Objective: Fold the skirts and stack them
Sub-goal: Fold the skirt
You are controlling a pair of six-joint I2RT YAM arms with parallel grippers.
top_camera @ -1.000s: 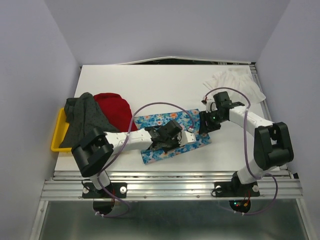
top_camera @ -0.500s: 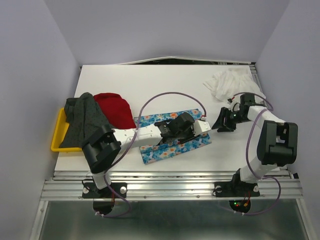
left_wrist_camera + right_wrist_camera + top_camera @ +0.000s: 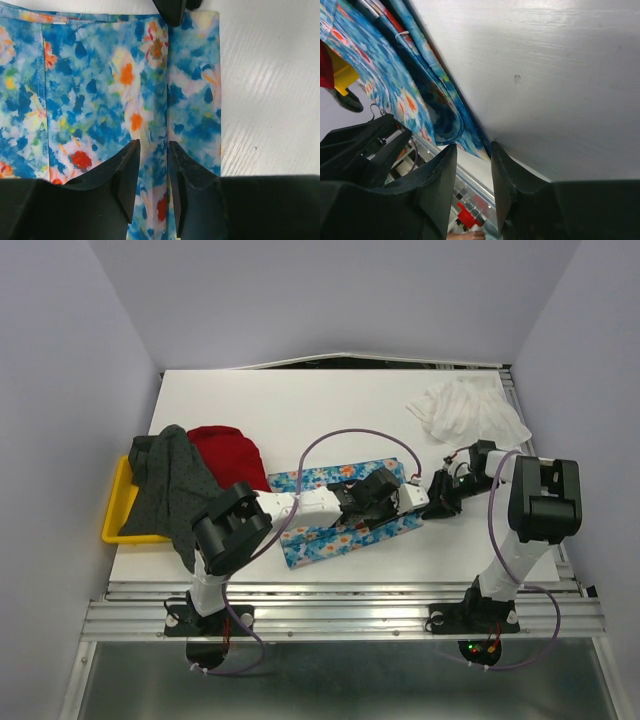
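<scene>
- Two jaw pairs, both barely parted. My left gripper (image 3: 154,145) straddles a fold edge on the blue floral skirt (image 3: 100,90) mid-table, probably to pin the crease. I cannot tell if it pinches cloth.
- My right gripper (image 3: 472,147) lies low at that skirt's right corner; whether it grips is unclear.
- My left arm hides much of the skirt's fold from above.

No legible text, labels, brands, numbers or signs anywhere

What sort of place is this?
Probably a robot test bench: left arm and right arm bolted to a metal rail, a white table boxed in by plain walls, skirts awaiting folding.
</scene>
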